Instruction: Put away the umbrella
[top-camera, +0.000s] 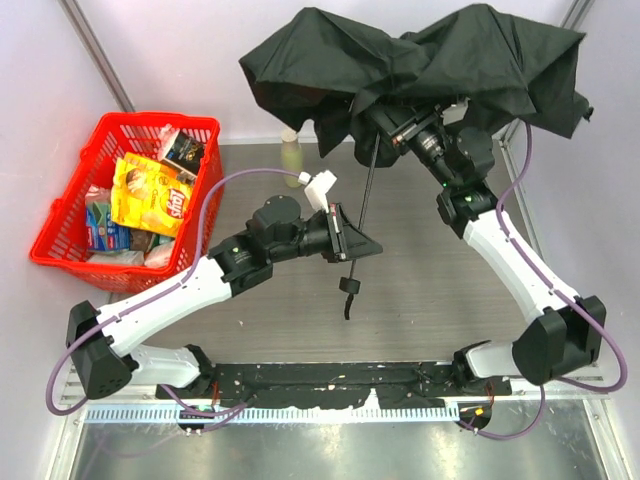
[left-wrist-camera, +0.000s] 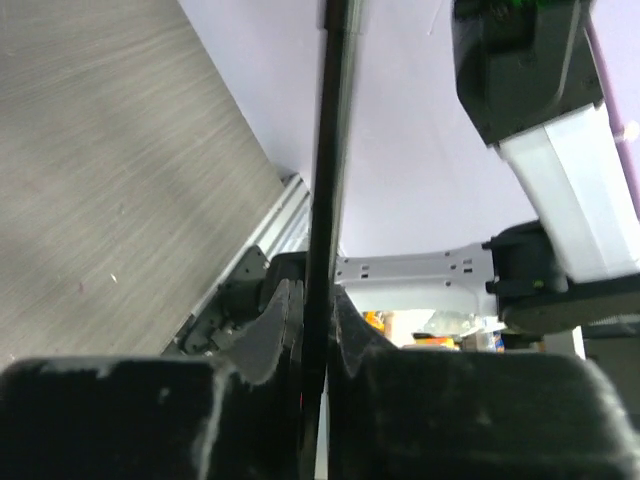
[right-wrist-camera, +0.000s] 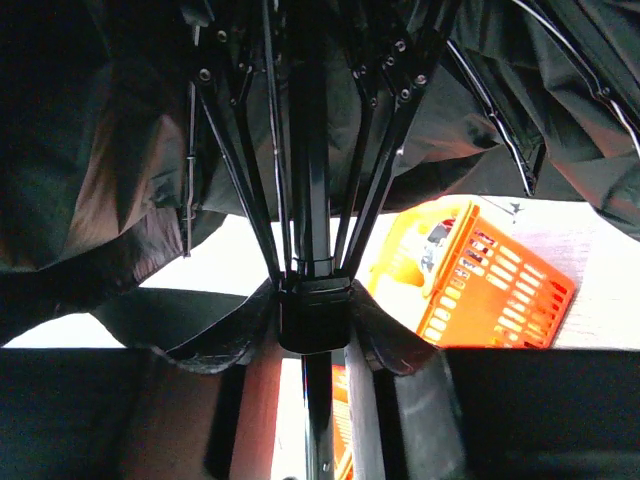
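umbrella (top-camera: 430, 60): crumpled black fabric, thin straight shaft (top-camera: 366, 185) pinched between left fingers (left-wrist-camera: 268, 338)

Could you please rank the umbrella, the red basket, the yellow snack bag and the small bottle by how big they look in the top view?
1. umbrella, though it is held up nearer the camera
2. red basket
3. yellow snack bag
4. small bottle

The black fabric compact umbrella (top-camera: 420, 70) is partly open. Its crumpled canopy (top-camera: 300, 60) sags over the far right of the desk (top-camera: 430, 300). Thin black metal ribs (right-wrist-camera: 375, 150) converge on the runner (right-wrist-camera: 313, 310). The thin shaft (top-camera: 366, 185) slants toward the near side and ends in a small black handle (top-camera: 348, 286) with a dangling wrist strap (top-camera: 347, 308).
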